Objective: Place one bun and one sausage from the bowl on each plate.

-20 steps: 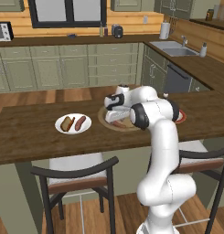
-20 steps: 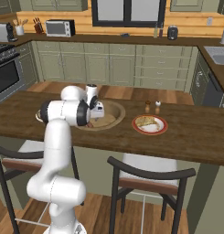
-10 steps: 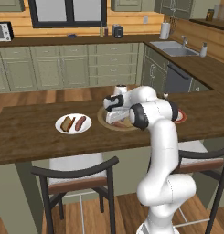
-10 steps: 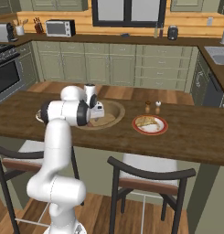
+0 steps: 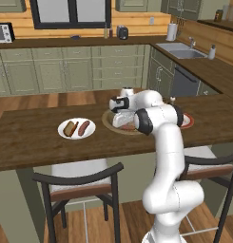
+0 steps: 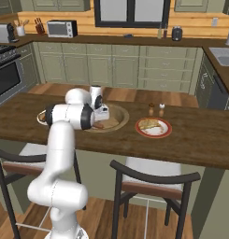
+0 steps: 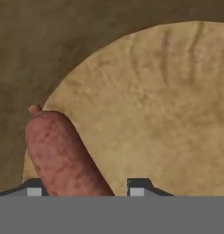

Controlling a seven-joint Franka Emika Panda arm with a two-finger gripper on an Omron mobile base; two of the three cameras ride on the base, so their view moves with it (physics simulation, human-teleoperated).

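On the tabletop (image 5: 23, 142), from left: white plate (image 5: 76, 128) with bun and sausage; wooden bowl (image 5: 108, 124) under the lowered gripper (image 7: 83, 189), fingers (image 7: 137, 186) partly open astride a sausage (image 7: 63, 157), grip unclear; red-rimmed plate (image 6: 153, 127) bearing a bun.

A bowl (image 5: 108, 120) sat mid-counter (image 5: 27, 142), between two plates. The plate on the left (image 5: 76, 128) held a bun and sausage; the plate on the right (image 6: 154, 127) held a bun. Two shakers (image 6: 156, 109) stood behind it.
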